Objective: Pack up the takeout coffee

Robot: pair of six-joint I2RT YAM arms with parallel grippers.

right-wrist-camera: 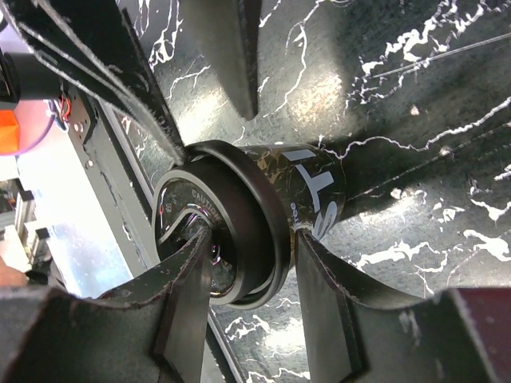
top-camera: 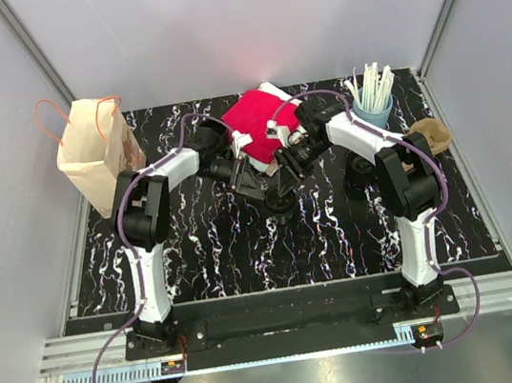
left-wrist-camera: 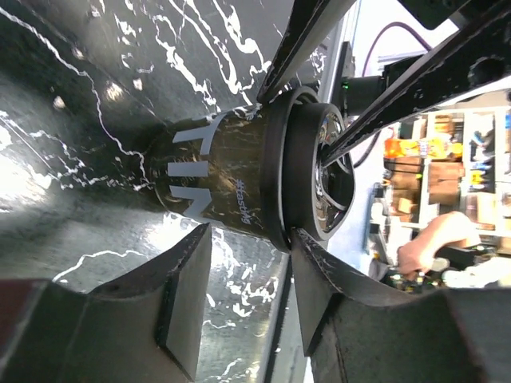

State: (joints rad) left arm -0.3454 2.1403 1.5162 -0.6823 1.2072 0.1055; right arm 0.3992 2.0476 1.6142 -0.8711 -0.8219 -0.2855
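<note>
A black takeout coffee cup with white lettering stands on the marbled table between the two arms. A black lid sits on top of it. In the top view the cup is just in front of both grippers. My right gripper is shut on the lid, one finger on its top and the other under the rim against the cup. My left gripper is open at the lid. One fingertip touches the rim, which is between the jaws.
A brown paper bag with handles stands at the back left. A red cloth lies behind the grippers. A blue cup of white straws and a brown crumpled item are at the right. Walls enclose the table.
</note>
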